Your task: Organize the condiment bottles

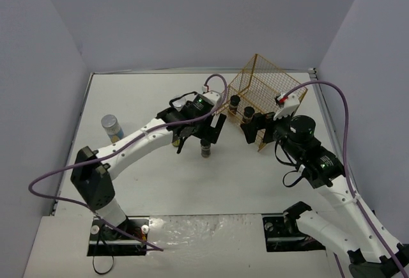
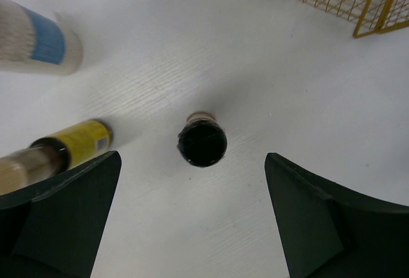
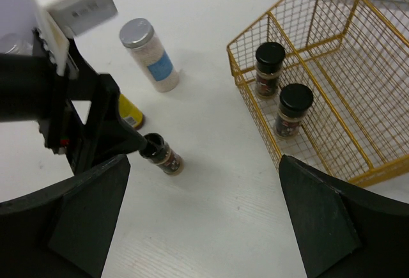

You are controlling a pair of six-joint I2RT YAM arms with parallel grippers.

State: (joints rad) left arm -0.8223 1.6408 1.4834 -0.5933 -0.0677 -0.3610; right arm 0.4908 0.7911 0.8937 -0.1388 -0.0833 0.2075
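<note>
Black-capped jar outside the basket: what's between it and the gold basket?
Nothing, just bare table between the black-capped jar and gold basket, in the right wrist view.

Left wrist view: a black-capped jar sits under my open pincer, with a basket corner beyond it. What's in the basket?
Observer: Two more black-capped jars stand inside the basket, side by side.
Operator: Where's the right pincer?
Observer: It hangs open and empty, close to the basket.
Operator: That blue-labelled jar, is it capped?
Observer: Yes, a silver lid is on it, and it stands upright.
</note>
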